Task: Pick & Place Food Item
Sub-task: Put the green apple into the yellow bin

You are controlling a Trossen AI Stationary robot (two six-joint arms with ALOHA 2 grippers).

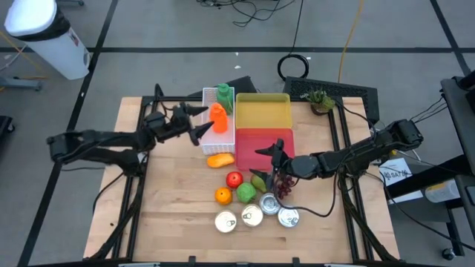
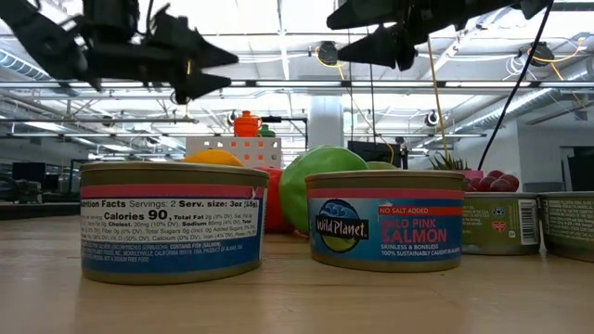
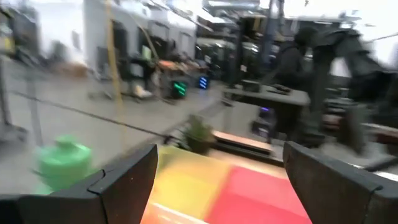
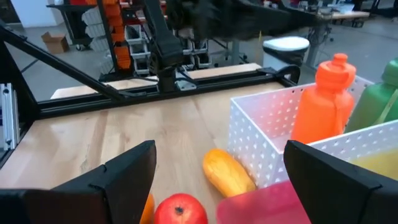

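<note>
Hovering with fingers spread, the right gripper (image 1: 276, 150) hangs centre-frame over the red tray (image 1: 252, 138), seemingly choosing among loose food like the apple (image 1: 234, 179) below it on the tabletop (image 1: 171, 215); the left gripper (image 1: 202, 121), also spread, waits empty by the white basket (image 1: 226, 134).

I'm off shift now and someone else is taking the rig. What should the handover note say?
Left gripper: open, empty, above the white perforated basket holding the orange bottle and green bottle.
Right gripper: open, empty, over the red tray.
Yellow tray and red tray look empty.
Fruit and four cans remain on the wooden table.
Nothing is gripped; picking remains.
</note>
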